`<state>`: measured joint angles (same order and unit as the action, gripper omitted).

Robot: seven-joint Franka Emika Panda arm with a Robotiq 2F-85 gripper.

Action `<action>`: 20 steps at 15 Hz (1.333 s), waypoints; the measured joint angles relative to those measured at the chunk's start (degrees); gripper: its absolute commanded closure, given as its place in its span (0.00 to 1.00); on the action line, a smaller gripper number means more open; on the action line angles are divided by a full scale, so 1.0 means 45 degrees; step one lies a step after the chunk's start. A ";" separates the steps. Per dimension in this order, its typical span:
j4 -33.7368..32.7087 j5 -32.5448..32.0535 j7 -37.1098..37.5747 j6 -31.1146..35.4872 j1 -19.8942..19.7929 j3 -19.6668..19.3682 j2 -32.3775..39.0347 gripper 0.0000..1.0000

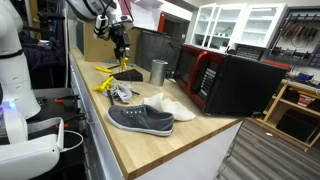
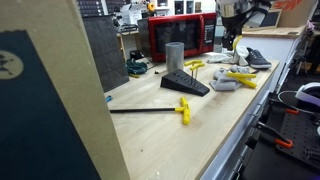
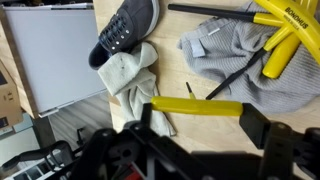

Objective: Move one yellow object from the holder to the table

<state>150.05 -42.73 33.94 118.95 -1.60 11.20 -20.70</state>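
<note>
My gripper (image 3: 196, 112) is shut on a yellow-handled tool (image 3: 195, 107), held crosswise between the two fingers above the wooden table (image 3: 172, 58). In both exterior views the gripper (image 1: 122, 48) (image 2: 236, 42) hangs in the air over the far part of the table (image 1: 190, 140). The low black holder (image 1: 128, 74) (image 2: 186, 85) stands beside the shiny metal cup (image 1: 158, 71) (image 2: 175, 55). Yellow tools (image 1: 104, 68) (image 2: 194, 66) lie by the holder. Another yellow-handled tool with a long black shaft (image 2: 183, 110) lies on the table.
A grey shoe (image 1: 140, 119) (image 3: 125, 25), a white sock (image 3: 130, 70) and a grey cloth (image 3: 235, 60) with yellow-handled tools lie on the table. A red and black microwave (image 1: 225, 80) stands at the back. The table's edge drops off nearby (image 3: 60, 70).
</note>
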 measured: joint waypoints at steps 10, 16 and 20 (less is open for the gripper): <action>0.0704 -0.0570 0.1092 0.1152 0.0909 -0.0171 -0.0195 0.00; -0.0201 0.2273 0.0566 0.1341 0.0900 -0.1099 -0.1207 0.00; -0.1102 0.4958 -0.0251 0.1340 0.0737 -0.1299 -0.1573 0.00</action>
<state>145.09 -20.42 32.81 124.98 1.72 5.35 -27.77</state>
